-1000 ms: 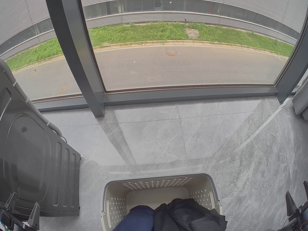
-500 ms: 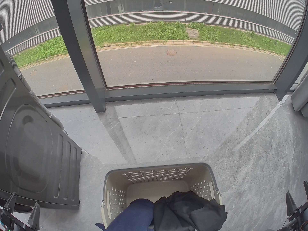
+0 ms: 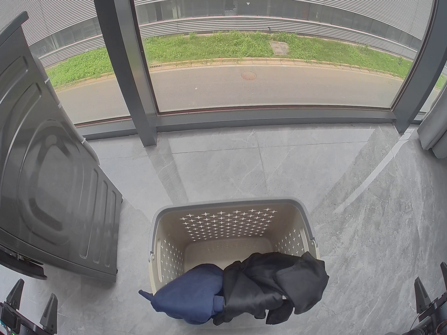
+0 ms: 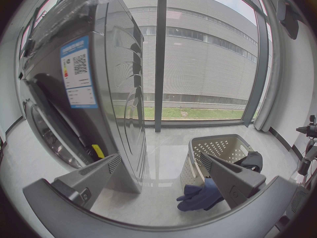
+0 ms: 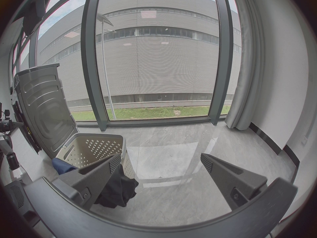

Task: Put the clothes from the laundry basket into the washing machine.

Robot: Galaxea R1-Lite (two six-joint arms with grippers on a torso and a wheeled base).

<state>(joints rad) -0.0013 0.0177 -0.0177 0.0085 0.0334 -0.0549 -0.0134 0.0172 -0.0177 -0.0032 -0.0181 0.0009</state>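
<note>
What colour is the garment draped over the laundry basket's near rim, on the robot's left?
The garment is dark blue; head view shows it best.

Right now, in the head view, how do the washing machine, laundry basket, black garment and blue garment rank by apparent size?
1. washing machine, though the picture edge cuts it off
2. laundry basket
3. black garment
4. blue garment, clearly smaller than the black one
</note>
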